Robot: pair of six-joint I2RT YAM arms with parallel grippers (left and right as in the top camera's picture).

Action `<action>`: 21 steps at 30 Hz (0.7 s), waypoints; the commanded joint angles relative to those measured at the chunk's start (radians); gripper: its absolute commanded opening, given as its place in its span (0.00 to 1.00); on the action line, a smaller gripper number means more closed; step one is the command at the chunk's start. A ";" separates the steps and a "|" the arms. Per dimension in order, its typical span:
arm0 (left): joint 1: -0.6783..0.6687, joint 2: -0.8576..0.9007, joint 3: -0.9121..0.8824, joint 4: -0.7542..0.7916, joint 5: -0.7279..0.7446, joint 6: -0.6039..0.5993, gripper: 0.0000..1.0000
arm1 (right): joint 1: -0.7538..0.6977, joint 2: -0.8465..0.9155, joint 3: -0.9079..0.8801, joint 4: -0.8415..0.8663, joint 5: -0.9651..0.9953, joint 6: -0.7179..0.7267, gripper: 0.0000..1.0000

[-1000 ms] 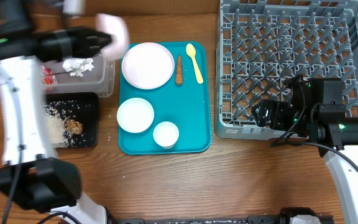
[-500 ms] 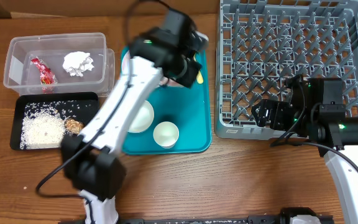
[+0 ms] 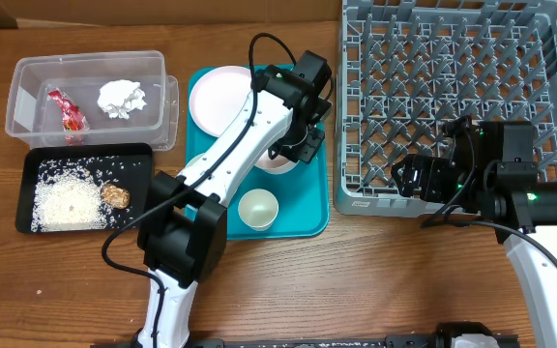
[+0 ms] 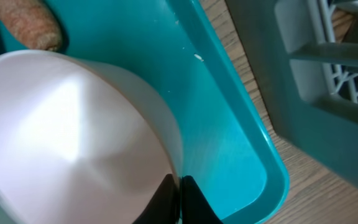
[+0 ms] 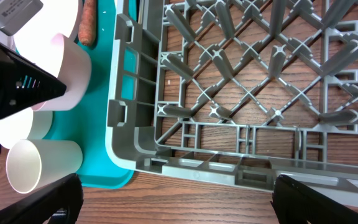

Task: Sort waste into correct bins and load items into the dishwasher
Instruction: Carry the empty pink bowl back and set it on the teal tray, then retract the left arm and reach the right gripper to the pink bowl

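Observation:
My left gripper is shut on the rim of a white-pink bowl, held just over the right side of the teal tray. The carrot piece lies beside it. The round plate and white cup sit on the tray. A second bowl is mostly under my arm, and the yellow spoon is hidden. The grey dish rack holds nothing. My right gripper is open and empty at the rack's front edge.
The clear tub at far left holds the red wrapper and white napkin. The black tray in front of it holds rice and a brown lump.
My left arm has swung from the clear tub across to the right side of the teal tray, carrying the bowl down to it. The right arm has not moved.

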 commanded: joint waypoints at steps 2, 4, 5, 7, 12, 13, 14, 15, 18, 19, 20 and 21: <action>0.004 0.010 0.014 -0.002 -0.010 -0.057 0.26 | 0.002 0.003 0.014 0.005 -0.006 -0.004 1.00; 0.004 0.010 0.014 -0.003 -0.009 -0.058 0.32 | 0.002 0.003 0.014 0.005 -0.006 -0.004 1.00; 0.004 0.010 0.014 -0.003 -0.009 -0.061 0.33 | 0.002 0.003 0.014 0.005 -0.006 -0.004 1.00; 0.005 0.010 0.016 -0.004 -0.009 -0.082 0.33 | 0.002 0.003 0.014 0.009 -0.007 -0.003 1.00; 0.031 -0.003 0.069 -0.027 -0.005 -0.129 0.32 | 0.002 0.002 0.018 0.058 -0.118 -0.004 1.00; 0.040 -0.007 0.099 -0.044 0.000 -0.130 0.34 | 0.003 0.002 0.021 0.070 -0.147 -0.004 0.97; 0.052 -0.011 0.133 -0.064 -0.002 -0.136 0.38 | 0.008 0.002 0.029 0.080 -0.156 -0.006 0.95; 0.065 -0.016 0.171 -0.087 -0.001 -0.136 0.43 | 0.017 0.002 0.040 0.087 -0.148 -0.012 0.93; 0.106 -0.024 0.313 -0.166 -0.002 -0.136 0.61 | 0.080 0.004 0.089 0.109 -0.039 -0.003 0.93; 0.123 -0.025 0.363 -0.195 -0.002 -0.136 0.63 | 0.108 0.008 0.107 0.116 0.002 0.001 0.93; 0.140 -0.026 0.412 -0.222 -0.004 -0.136 0.65 | 0.140 0.014 0.127 0.122 0.039 0.004 0.93; 0.158 -0.026 0.458 -0.247 -0.006 -0.136 0.68 | 0.173 0.024 0.147 0.129 0.076 0.013 0.94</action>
